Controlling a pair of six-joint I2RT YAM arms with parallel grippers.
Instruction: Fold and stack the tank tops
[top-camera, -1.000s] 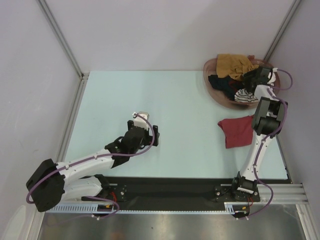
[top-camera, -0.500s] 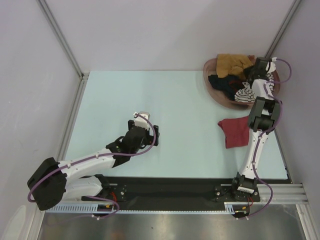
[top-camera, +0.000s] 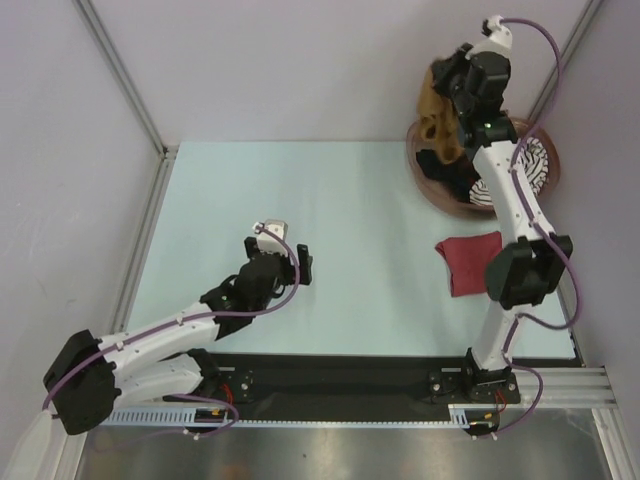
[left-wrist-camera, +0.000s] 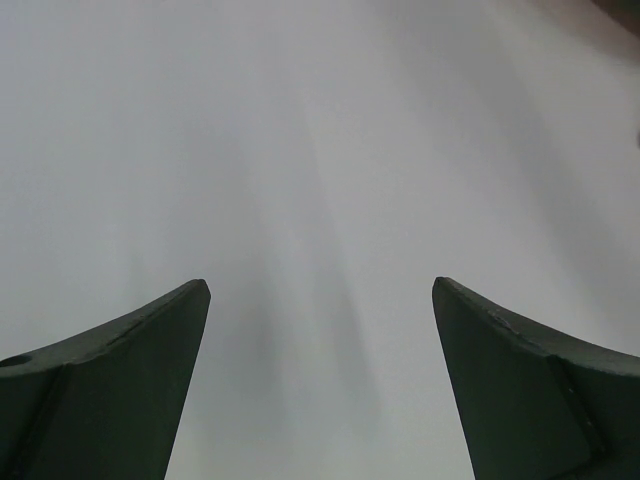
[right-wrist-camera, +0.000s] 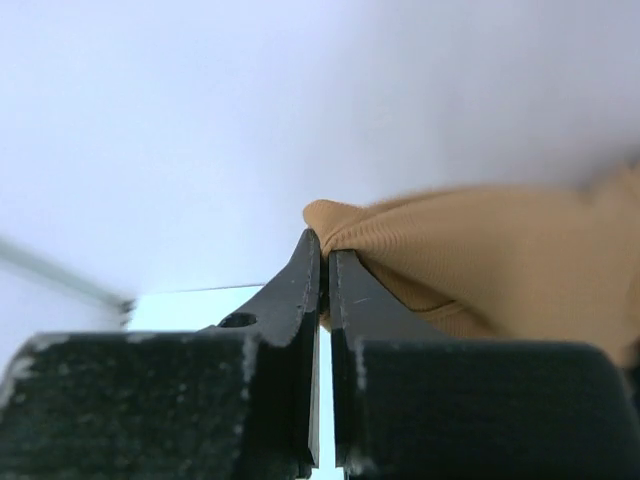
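Right end effector (right-wrist-camera: 325, 250) pinches bunched mustard-brown tank top (right-wrist-camera: 470, 250).

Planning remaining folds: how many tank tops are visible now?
4: mustard top hangs from the right gripper above the basket; black top and striped top lie in it; dark red top lies on the table. More may be hidden underneath.

The right arm (top-camera: 512, 195) hides part of the basket (top-camera: 447, 203) and the striped top (top-camera: 533, 160) inside it; the blurred mustard top (right-wrist-camera: 480, 250) runs off the wrist view.
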